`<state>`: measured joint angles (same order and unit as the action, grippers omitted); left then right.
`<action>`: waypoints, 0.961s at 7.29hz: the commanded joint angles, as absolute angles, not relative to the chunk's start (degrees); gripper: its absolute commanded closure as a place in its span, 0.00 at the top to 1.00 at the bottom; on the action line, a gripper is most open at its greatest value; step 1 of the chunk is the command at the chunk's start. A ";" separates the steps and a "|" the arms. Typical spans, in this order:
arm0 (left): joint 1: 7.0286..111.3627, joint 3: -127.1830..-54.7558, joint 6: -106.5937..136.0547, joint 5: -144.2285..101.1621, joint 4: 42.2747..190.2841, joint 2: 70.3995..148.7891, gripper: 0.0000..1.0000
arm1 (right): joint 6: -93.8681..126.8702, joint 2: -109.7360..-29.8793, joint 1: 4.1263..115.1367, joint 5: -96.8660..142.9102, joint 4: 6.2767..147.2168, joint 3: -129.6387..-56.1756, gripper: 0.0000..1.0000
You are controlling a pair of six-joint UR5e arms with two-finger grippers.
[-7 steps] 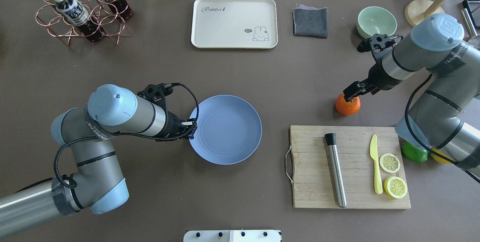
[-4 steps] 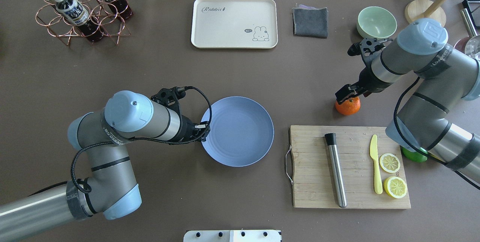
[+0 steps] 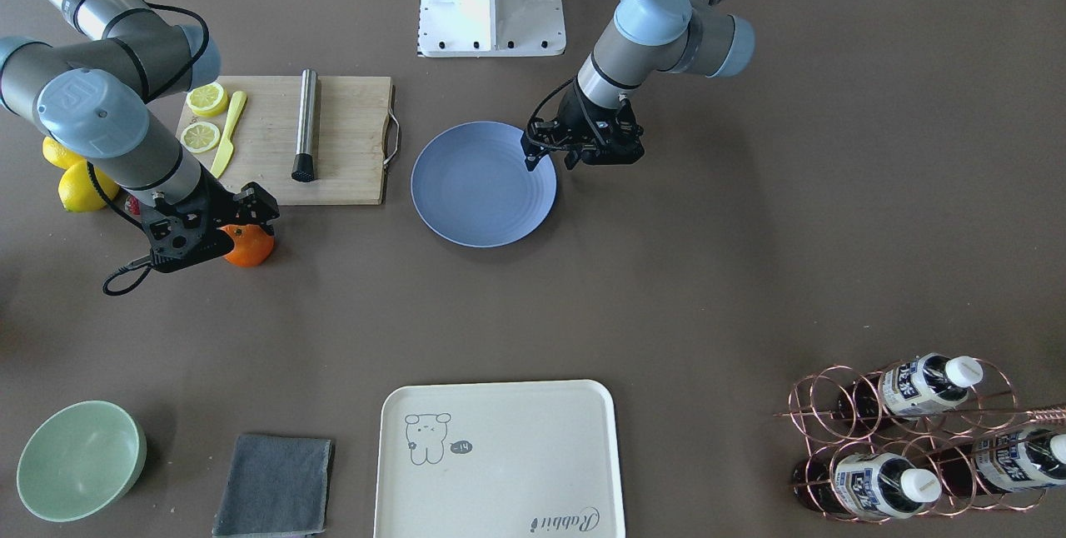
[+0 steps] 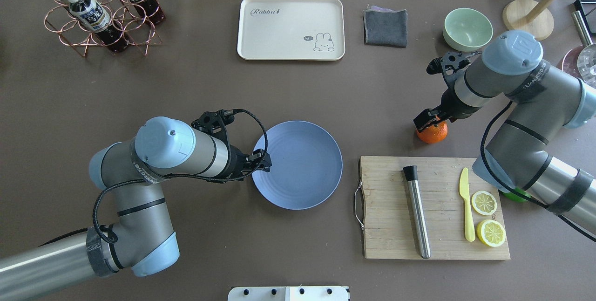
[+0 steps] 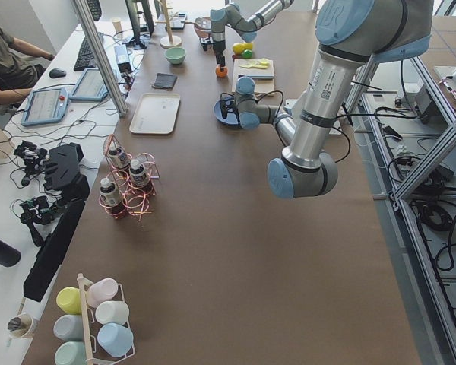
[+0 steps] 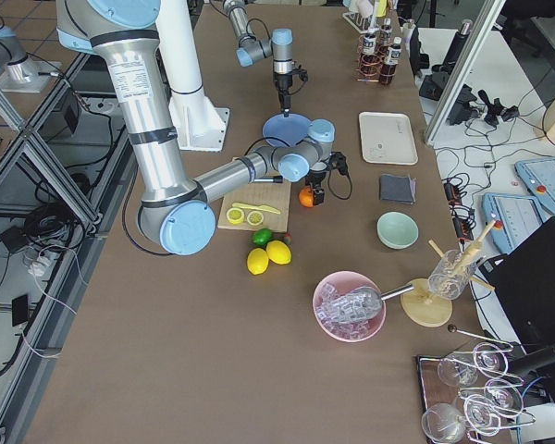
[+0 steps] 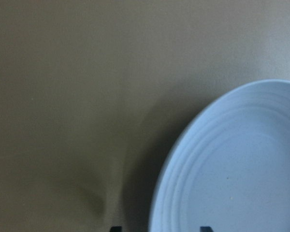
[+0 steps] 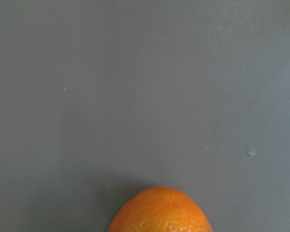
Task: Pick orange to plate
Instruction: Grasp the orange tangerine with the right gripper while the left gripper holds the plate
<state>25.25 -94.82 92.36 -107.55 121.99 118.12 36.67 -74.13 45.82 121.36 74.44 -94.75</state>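
The orange [image 4: 433, 133] rests on the brown table just beyond the chopping board's far edge; it also shows as the orange [image 3: 248, 248] and the orange [image 8: 160, 211]. My right gripper [image 4: 424, 121] hangs straight down over its top left side, open, with no fingers showing in the right wrist view. The blue plate [image 4: 302, 166] lies at the table's middle. My left gripper [image 4: 265, 161] is low at the plate's left rim, open. Its fingertips [image 7: 115, 228] stand apart with the plate [image 7: 232, 174] rim between them.
A wooden chopping board [image 4: 386, 208] carries a steel muddler [image 4: 416, 212], a yellow knife [image 4: 467, 208] and two lemon halves [image 4: 484, 202]. Whole lemons [image 3: 79, 186] lie beside it. At the far side are a cream tray [image 4: 291, 28], grey cloth [image 4: 385, 26], green bowl [image 4: 467, 27] and bottle rack [image 4: 102, 12].
My left arm has moved right and the plate has slid right with it. My right gripper has shifted a little left over the orange, which has stayed in place.
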 commanded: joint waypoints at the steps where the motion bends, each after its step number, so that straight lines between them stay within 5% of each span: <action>1: 25.40 -94.83 92.37 -107.23 121.99 118.12 0.75 | 37.00 -74.09 45.09 120.94 74.44 -94.57 0.67; 2: 25.49 -94.83 92.37 -107.23 121.99 118.12 0.75 | 36.91 -74.18 45.09 121.02 74.44 -94.66 0.50; 3: 25.58 -94.83 92.37 -107.23 121.91 118.12 0.75 | 36.91 -74.09 45.09 121.20 74.53 -94.83 0.08; 4: 25.66 -94.92 92.37 -107.23 121.90 118.21 0.75 | 36.91 -73.57 45.78 121.81 74.71 -95.36 0.00; 7: 31.17 -98.33 90.02 -109.32 121.90 114.99 0.75 | 40.83 -61.76 45.19 122.96 89.23 -99.73 0.00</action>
